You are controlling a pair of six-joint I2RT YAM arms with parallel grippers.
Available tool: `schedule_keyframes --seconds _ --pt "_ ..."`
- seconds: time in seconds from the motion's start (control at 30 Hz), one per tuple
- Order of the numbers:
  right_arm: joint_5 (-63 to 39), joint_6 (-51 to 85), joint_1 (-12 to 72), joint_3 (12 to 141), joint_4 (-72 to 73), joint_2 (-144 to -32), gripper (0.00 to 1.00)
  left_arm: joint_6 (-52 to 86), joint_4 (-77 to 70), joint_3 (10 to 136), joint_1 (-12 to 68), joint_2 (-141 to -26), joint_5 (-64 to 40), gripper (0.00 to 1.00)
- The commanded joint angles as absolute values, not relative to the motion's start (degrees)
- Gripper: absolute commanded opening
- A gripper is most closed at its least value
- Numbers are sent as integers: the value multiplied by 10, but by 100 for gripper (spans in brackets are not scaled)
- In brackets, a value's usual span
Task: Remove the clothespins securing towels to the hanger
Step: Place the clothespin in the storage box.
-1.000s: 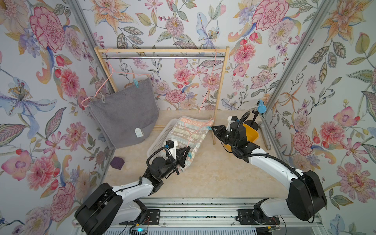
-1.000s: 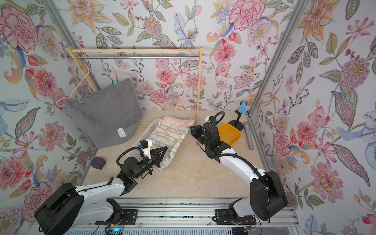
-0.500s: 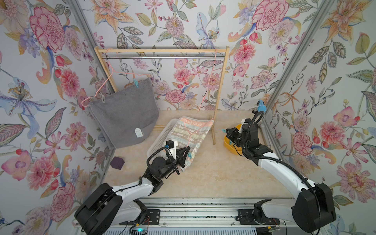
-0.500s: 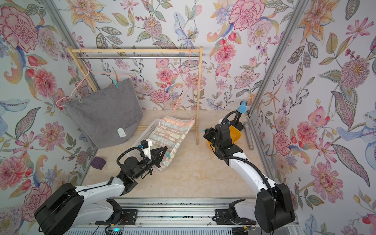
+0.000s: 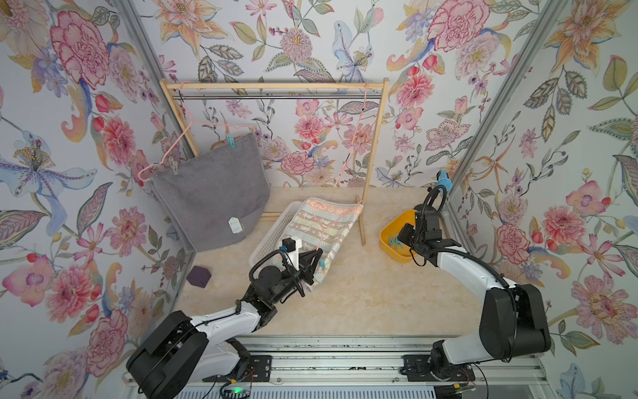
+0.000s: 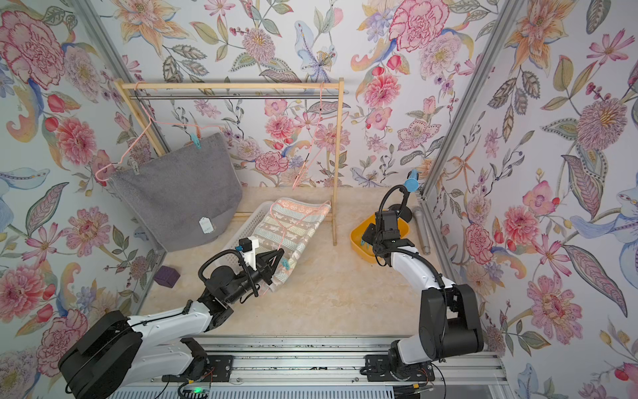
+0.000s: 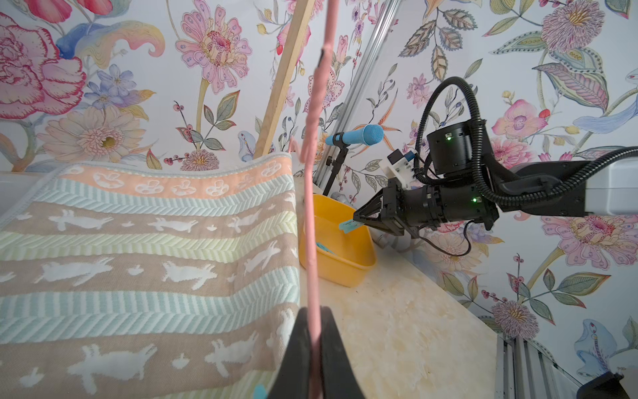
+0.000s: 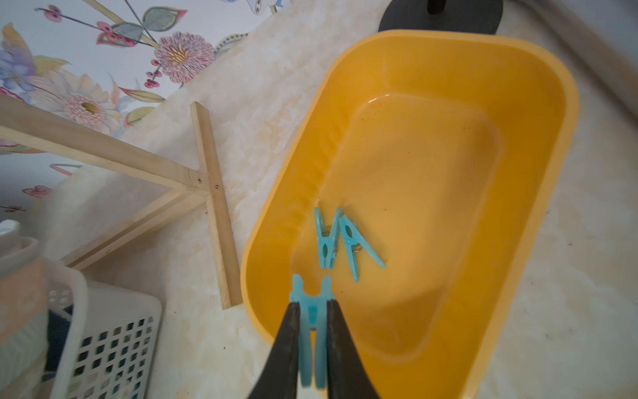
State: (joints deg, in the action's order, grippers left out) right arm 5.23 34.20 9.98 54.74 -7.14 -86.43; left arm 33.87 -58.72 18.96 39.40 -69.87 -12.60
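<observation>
Releasing now risks the clothespin (image 8: 310,297) bouncing off the tub's (image 8: 535,86) nine-o'clock rim; right pincer (image 8: 312,305) clamps it, left pincer (image 7: 313,311) clamps the hanger (image 7: 308,207).

Open lane: bare beige marbled tabletop (image 5: 359,297) in front of the rack.

Obstacles:
- light wooden rack post (image 6: 338,155), standing between the peach-mint striped towel (image 5: 321,224) and the yellow plastic tub (image 5: 386,238)
- thin pink wire hanger (image 7: 310,241), slanting from the rack's top down across that towel
- white slotted plastic basket (image 5: 272,235), under the towel
- grey terry towel (image 5: 214,193), filling the left rear corner
- black microphone stand with blue foam head (image 5: 443,179), just behind the tub
- purple block (image 5: 199,277), by the left wall

Tub interior: two teal plastic clothespins (image 8: 341,241) near one end, remainder bare.
</observation>
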Motion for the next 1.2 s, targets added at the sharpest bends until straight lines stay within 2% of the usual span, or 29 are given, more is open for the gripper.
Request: schedule_keyframes --seconds 0.0,0.63,0.93,1.17 --pt "63 304 97 579 -87 -903 14 325 -578 200 402 -683 -118 0" --pt "-67 386 143 678 -21 -1058 14 328 -586 188 401 -688 -115 0" --pt "-31 355 118 653 -34 -1031 14 321 -576 191 401 -686 -112 0" --pt "-20 328 93 668 -47 -1058 16 324 -579 192 401 -685 -113 0"
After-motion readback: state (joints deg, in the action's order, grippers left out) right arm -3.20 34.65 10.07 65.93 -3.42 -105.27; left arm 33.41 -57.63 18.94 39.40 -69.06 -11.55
